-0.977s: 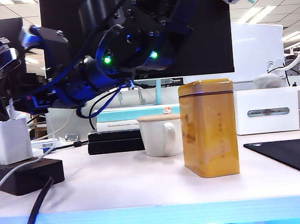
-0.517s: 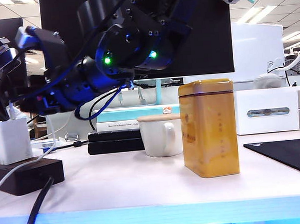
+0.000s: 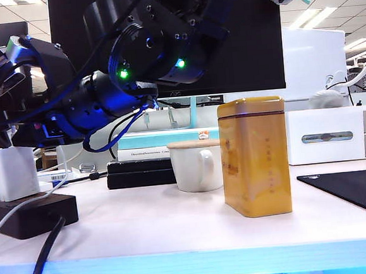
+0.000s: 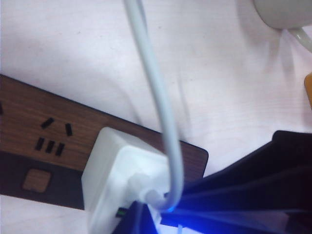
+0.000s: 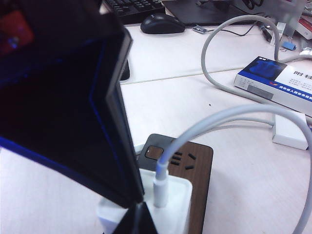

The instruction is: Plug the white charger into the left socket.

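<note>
office ceiling panels and a dark monitor (image 3: 238, 37) form the background behind a pale surface (image 3: 177, 226). white charger (image 3: 15, 174) stands upright on the black power strip (image 3: 31, 215) at the left edge of the surface, its thin white cable (image 4: 158, 107) leaving from its upper face; the left wrist view shows the charger seated at one end of the strip's wood-toned face (image 4: 29, 126), beside a free group of plug openings (image 4: 53, 139) and a square button (image 4: 36, 179). whether its prongs are fully seated cannot be told. thick black cord (image 3: 43, 256) runs from the strip over the front edge.

left end effector (image 4: 146, 219) sits just beside the charger, fingers drawn together with nothing seen between them. right end effector (image 5: 139, 212) reaches across to the left side of the surface, its tips closed and meeting directly at the charger's top next to the cable plug; contact cannot be confirmed.

mid-surface: white mug (image 3: 196, 166) and, just beside it, a tall amber tin (image 3: 255, 157). black mat (image 3: 358, 190) lies at the right edge; a white box (image 3: 325, 136) stands at the rear.
</note>
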Controlling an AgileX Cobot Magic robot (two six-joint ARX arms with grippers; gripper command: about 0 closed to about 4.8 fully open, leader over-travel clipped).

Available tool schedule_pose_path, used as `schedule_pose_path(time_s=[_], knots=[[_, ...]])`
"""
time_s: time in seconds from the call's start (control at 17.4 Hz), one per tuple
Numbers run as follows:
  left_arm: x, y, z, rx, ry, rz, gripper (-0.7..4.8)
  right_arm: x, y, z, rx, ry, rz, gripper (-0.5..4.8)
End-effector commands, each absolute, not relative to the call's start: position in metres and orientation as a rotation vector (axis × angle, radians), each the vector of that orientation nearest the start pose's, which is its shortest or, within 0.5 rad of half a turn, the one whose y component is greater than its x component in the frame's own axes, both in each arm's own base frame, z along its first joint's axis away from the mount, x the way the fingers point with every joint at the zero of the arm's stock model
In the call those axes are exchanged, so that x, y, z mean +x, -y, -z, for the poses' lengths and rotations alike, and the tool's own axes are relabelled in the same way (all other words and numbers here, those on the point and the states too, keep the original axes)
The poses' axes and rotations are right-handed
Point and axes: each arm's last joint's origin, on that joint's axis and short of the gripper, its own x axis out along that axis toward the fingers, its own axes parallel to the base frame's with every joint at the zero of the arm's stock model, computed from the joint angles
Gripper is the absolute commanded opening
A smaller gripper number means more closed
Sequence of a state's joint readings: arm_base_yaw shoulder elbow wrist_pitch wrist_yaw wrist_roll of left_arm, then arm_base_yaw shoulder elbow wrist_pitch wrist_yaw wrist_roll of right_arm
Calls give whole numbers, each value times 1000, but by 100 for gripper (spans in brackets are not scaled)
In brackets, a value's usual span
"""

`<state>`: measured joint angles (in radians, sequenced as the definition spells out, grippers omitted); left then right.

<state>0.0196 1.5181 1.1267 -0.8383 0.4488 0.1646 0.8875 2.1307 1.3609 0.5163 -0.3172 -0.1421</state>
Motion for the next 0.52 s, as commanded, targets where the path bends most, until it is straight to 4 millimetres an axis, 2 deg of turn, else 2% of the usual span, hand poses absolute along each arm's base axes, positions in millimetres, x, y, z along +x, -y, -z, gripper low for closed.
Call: schedule_pose_path(time_s=[0.06, 0.34, 0.52], knots=[[280, 2, -221, -78, -1327, 348, -6, 287, -371, -165, -221, -264, -1192, -5], [280, 2, -219, -74, -1339, 342, -6, 286, -371, -162, -232, -300, -1193, -5], [284, 3, -207, -83, -1402, 350, -6, 285, -369, -157, -250, -355, -1192, -5]])
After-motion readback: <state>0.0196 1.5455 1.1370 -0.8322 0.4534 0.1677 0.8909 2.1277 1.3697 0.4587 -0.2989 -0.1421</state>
